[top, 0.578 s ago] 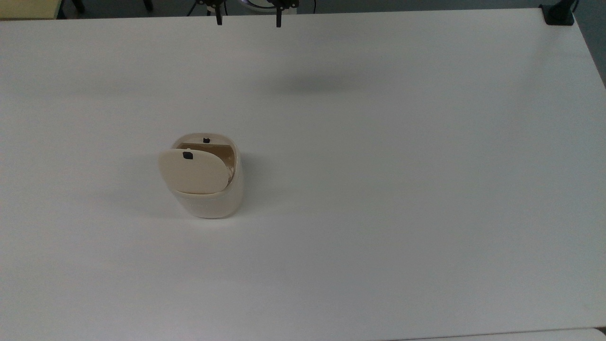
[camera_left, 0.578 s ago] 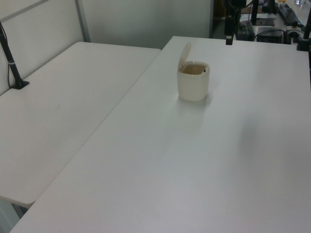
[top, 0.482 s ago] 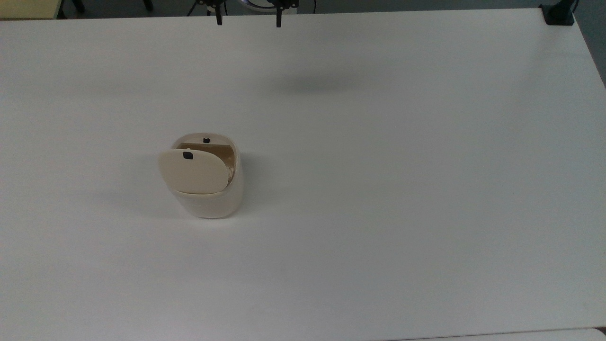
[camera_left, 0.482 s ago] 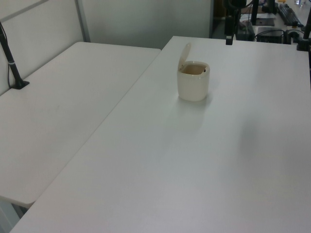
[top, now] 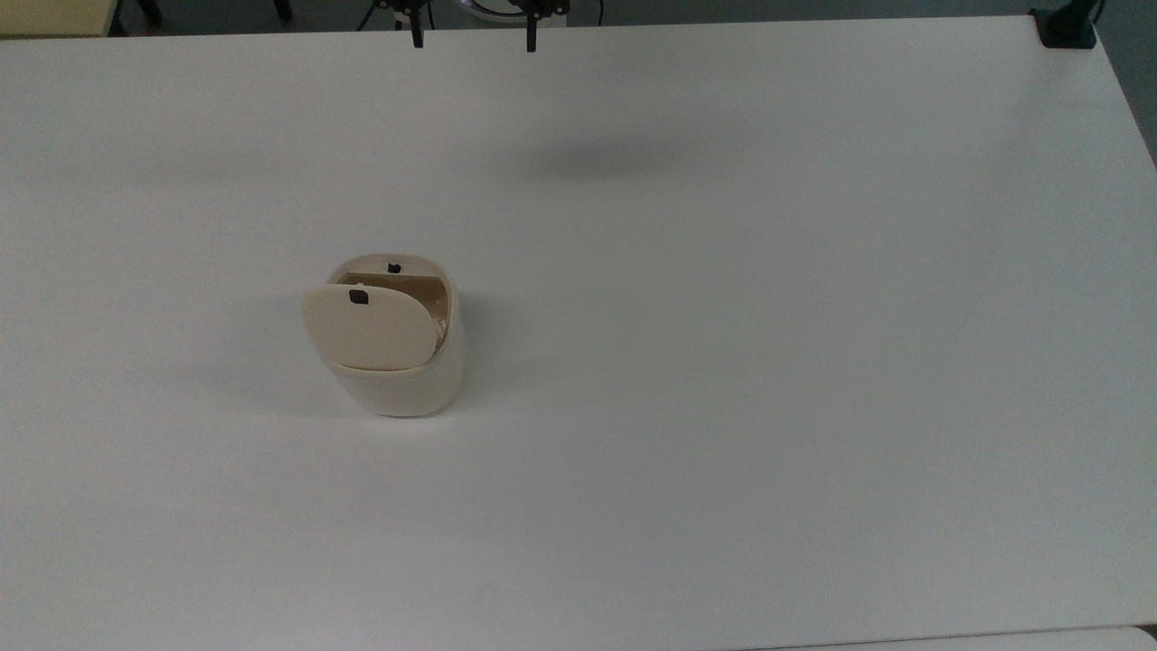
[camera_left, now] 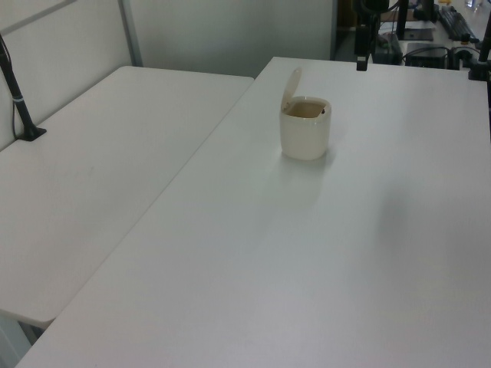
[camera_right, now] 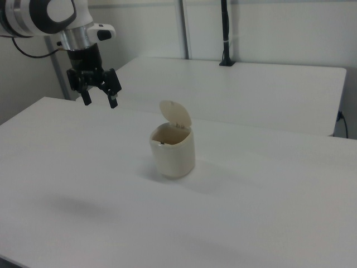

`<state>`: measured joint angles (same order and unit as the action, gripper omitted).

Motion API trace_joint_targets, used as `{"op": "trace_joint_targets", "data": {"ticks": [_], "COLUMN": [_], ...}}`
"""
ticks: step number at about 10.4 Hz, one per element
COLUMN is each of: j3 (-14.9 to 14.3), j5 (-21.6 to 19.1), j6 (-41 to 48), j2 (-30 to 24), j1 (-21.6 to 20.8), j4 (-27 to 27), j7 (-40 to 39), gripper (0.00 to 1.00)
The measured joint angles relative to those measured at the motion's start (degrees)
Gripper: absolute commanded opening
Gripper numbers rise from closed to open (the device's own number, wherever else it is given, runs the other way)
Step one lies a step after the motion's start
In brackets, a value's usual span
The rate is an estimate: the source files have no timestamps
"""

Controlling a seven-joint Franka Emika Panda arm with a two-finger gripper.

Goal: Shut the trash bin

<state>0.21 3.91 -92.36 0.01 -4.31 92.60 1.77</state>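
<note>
My gripper (camera_right: 99, 96) hangs with fingers spread, holding nothing, high above the table's (top: 723, 362) far edge in the top view. The trash bin (top: 398, 362) stands upright mid-table, well apart, its lid (camera_right: 175, 114) tipped up, so I must push it down.

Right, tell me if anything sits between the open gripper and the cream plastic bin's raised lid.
Nothing visible does. The black two-finger gripper hangs open above bare white table, apart from the cream plastic trash bin, whose flat hinged lid stands raised with free space around it.
</note>
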Motion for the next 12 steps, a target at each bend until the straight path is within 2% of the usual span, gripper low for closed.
{"op": "trace_joint_targets", "data": {"ticks": [1,2,3,5,6,7,9,12], "j3": [0.00,0.00,0.00,0.00,0.00,0.00,0.00,0.02], "j5": [0.00,0.00,0.00,0.00,0.00,0.00,0.00,0.00], "j6": [0.00,0.00,0.00,0.00,0.00,0.00,0.00,0.00], "j2": [0.00,0.00,0.00,0.00,0.00,0.00,0.00,0.09], "j1": [0.10,0.16,0.19,0.19,0.19,0.19,0.19,0.13], "j4": [0.00,0.00,0.00,-0.01,-0.01,-0.01,-0.01,0.05], "j7": [0.00,0.00,0.00,0.00,-0.16,-0.50,-1.07,-1.33], "gripper": [1.00,0.94,0.82,0.49,0.26,0.12,0.01,0.01]}}
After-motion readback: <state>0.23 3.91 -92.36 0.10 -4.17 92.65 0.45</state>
